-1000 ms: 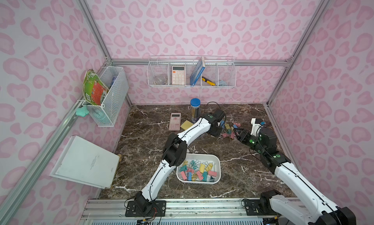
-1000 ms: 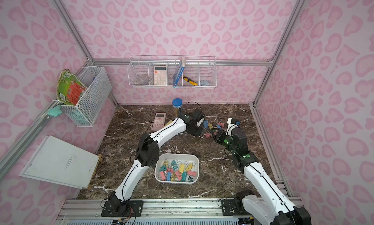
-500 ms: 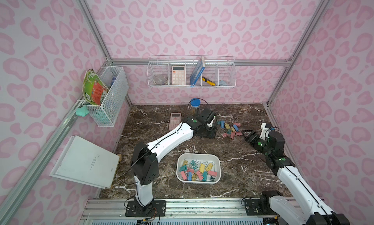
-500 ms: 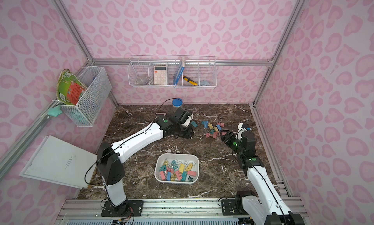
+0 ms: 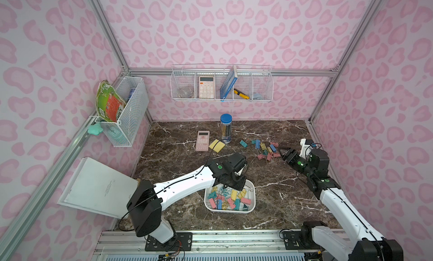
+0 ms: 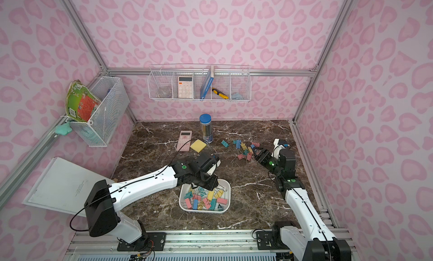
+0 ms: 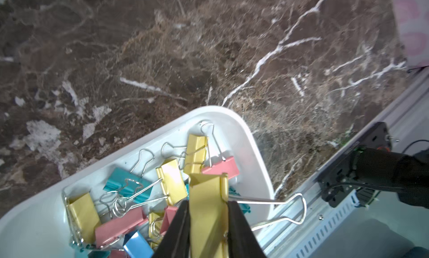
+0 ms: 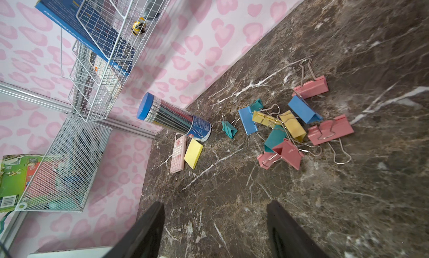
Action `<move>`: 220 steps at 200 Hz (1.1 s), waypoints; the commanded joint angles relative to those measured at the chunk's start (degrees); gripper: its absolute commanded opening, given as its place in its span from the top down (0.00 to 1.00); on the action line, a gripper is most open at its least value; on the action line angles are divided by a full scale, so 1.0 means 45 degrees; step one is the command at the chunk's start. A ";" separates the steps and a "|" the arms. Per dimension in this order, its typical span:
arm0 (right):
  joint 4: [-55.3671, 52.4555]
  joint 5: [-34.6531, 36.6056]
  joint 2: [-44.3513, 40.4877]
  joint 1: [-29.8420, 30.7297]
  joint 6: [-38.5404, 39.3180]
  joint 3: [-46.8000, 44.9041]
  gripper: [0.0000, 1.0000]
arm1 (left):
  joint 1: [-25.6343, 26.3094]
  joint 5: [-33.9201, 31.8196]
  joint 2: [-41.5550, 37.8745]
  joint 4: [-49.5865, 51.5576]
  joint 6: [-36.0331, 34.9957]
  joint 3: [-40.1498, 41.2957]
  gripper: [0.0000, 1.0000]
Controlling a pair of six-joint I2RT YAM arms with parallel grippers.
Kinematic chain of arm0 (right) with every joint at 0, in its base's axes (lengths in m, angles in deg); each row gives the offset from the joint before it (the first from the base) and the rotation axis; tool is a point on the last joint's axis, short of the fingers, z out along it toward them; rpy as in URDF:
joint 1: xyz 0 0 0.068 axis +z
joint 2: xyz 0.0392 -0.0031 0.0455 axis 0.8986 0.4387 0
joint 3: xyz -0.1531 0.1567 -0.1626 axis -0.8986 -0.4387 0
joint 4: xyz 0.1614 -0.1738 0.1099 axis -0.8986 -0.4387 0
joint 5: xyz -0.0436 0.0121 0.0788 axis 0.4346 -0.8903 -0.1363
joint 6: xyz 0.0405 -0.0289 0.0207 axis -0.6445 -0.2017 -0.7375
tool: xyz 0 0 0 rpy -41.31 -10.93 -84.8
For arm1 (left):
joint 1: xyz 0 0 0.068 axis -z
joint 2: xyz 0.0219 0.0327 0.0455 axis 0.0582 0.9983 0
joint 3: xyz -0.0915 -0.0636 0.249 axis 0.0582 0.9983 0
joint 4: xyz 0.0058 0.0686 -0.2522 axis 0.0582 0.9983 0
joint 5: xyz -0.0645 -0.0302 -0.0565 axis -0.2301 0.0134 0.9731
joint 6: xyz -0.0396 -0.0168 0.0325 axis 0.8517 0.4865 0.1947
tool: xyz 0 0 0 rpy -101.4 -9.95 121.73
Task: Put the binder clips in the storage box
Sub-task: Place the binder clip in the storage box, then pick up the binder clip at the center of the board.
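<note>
Left gripper point(image 7: 207, 222) of mine is clamped on a yellow binder clip point(image 7: 205, 189) over the storage box point(image 7: 234, 120); my right gripper point(image 8: 216, 207) gapes wide, empty.

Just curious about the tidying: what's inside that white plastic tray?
Piled pink, yellow, blue and teal binder clips. The left pincer, holding a yellow clip over the tray, hides its far edge in both top views; lower clips are covered.
</note>
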 commanded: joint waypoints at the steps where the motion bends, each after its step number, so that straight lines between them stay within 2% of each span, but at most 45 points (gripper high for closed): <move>1: 0.0345 0.0012 0.0030 0.0100 0.0184 0.0232 0.28 | 0.0225 0.0493 0.0451 -0.0454 0.0234 0.0586 0.71; 33: 0.0309 0.0031 0.0136 0.0140 0.0247 0.0324 0.28 | 0.0515 0.0517 0.1329 -0.0401 0.0245 0.0410 0.64; 73: 0.0009 0.0237 0.0042 0.0241 0.0553 0.0480 0.28 | 0.0533 -0.0144 0.0509 -0.0748 0.0148 0.0250 0.29; 87: -0.0083 0.0331 -0.0016 0.0338 0.0749 0.0583 0.28 | 0.0506 -0.0669 0.0032 -0.0634 0.0119 0.0223 0.22; 113: -0.0160 0.0669 0.0231 0.1475 0.1696 0.1229 0.28 | 0.0499 -0.1889 -0.0743 -0.0299 0.0210 0.0228 0.20; 147: -0.0063 0.0737 0.1674 0.3202 0.2823 0.2666 0.28 | 0.0397 -0.3595 -0.1558 -0.0271 0.0782 0.0469 0.17; 166: 0.0106 0.0425 0.2709 0.3764 0.3242 0.3650 0.28 | 0.0177 -0.4432 -0.1730 -0.0107 0.0949 0.0406 0.09; 185: -0.0018 0.0786 0.3784 0.4407 0.3776 0.4516 0.28 | -0.0416 -0.4461 -0.1698 -0.0238 0.1277 0.0261 0.02; 220: -0.1225 0.3451 0.5609 0.4408 0.3621 0.5491 0.28 | -0.1751 -0.3489 -0.1350 -0.0949 0.1502 -0.0247 0.01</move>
